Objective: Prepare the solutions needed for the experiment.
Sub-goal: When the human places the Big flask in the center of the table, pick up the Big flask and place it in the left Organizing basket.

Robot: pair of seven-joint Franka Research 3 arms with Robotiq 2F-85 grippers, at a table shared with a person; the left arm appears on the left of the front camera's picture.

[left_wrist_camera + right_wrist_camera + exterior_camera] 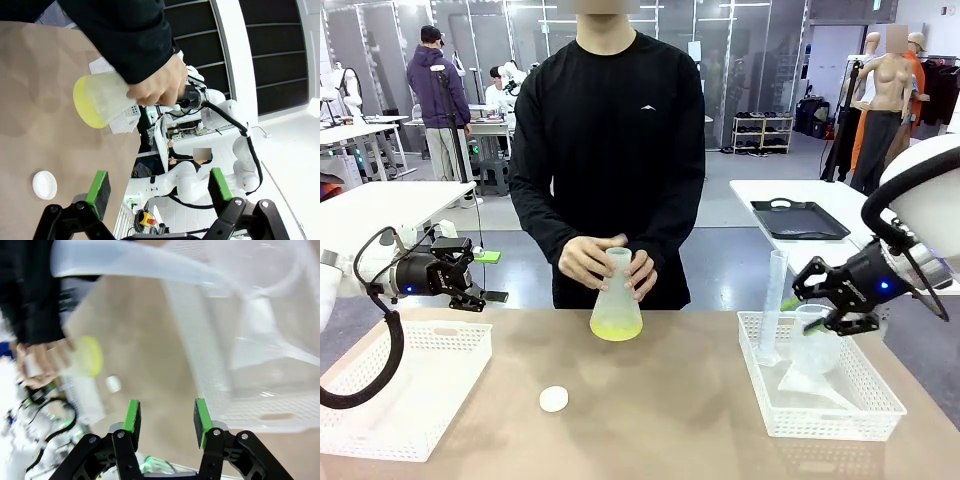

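Solutions: shallow pale yellow-green liquid in translucent conical plastic flask, steadied by person's hands, between left claw and right claw, well apart from both. Left claw is wide and empty. Right claw is half-spread and empty, by clear plastic beaker in white mesh basket. Probably a glassware pick next: descend straight and avoid tall clear measuring cylinder just beside it.

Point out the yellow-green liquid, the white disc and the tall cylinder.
yellow-green liquid (616,329): front view, middle of the shallow layer.
white disc (553,399): front view, centre of its top face.
tall cylinder (775,300): front view, halfway up its clear tube.
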